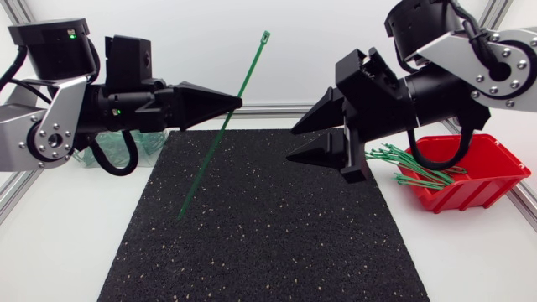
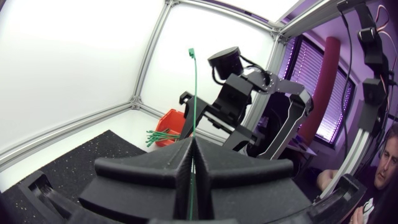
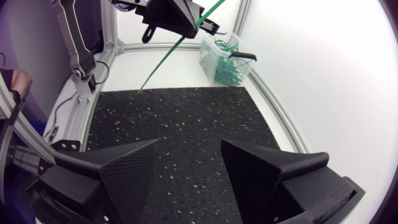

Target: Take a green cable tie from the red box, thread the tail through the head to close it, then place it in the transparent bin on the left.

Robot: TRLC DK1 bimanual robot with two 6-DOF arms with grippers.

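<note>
One green cable tie (image 1: pixel 252 67) is clamped by the left gripper (image 1: pixel 237 102) over open mat (image 1: pixel 268 243); the right gripper (image 1: pixel 291 144) is spread empty

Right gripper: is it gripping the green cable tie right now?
No, the right gripper stands open with nothing between its fingers, while the green cable tie is clamped in the left gripper alone.

Silver-grey screwed links (image 1: pixel 63 105) carry black joints (image 1: pixel 50 46), cables (image 1: pixel 112 164), wedge jaws.
</note>
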